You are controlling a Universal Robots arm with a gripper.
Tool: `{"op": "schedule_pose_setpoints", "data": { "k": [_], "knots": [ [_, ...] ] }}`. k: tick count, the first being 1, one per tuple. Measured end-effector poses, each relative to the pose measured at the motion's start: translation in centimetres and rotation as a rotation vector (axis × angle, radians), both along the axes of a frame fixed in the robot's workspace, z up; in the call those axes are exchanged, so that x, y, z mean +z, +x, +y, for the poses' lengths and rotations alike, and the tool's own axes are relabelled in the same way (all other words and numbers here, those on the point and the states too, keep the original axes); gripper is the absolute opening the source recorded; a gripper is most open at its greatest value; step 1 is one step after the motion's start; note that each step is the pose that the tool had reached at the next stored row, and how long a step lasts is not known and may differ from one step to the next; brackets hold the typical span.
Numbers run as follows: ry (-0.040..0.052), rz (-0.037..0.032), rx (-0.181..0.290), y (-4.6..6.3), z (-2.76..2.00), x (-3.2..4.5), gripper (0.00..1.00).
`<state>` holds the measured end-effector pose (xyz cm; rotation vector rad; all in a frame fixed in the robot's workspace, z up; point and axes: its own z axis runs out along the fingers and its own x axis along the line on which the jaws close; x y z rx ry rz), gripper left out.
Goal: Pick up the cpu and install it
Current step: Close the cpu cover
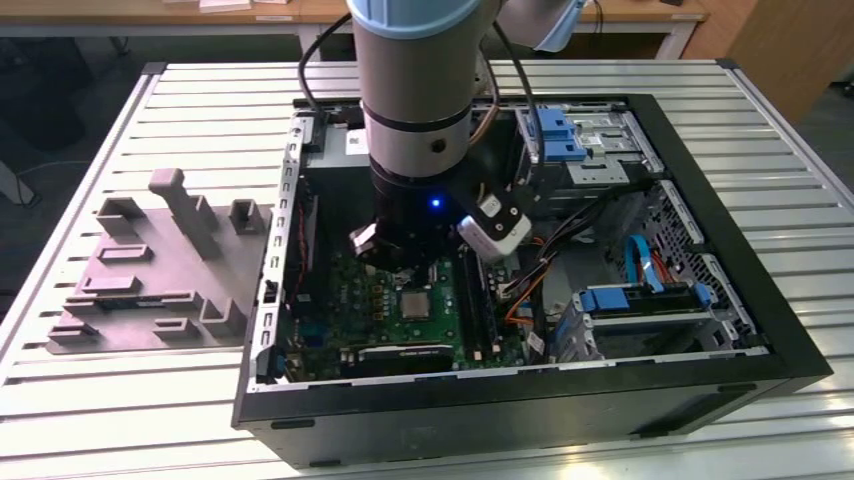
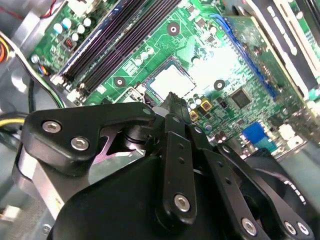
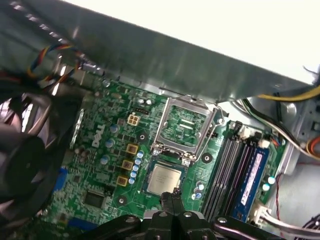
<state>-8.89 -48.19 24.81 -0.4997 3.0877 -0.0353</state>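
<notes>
The cpu, a small square chip with a pale silver top, lies flat in its socket on the green motherboard inside the open computer case. It also shows in the exterior view as the cpu and in the second wrist view as the cpu. The socket's metal retention frame stands flipped open beside the chip. My gripper hangs just above the chip's edge, black fingers pressed together with nothing between them; the same gripper shows in the second wrist view.
Memory sticks stand close beside the socket and a black fan sits on the other side. Cables and blue drive caddies crowd the case toward the exterior view's right. A grey plastic block with posts rests on the slatted table.
</notes>
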Motion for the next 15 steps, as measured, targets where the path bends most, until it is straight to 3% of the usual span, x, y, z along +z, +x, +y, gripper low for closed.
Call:
{"op": "schedule_pose_setpoints", "data": {
  "k": [4, 15],
  "knots": [
    [0.0000, 0.0000, 0.042, 0.00, 0.00, 0.00, 0.11],
    [0.0000, 0.0000, 0.045, 0.00, 0.00, 0.00, 0.11]
  ]
}}
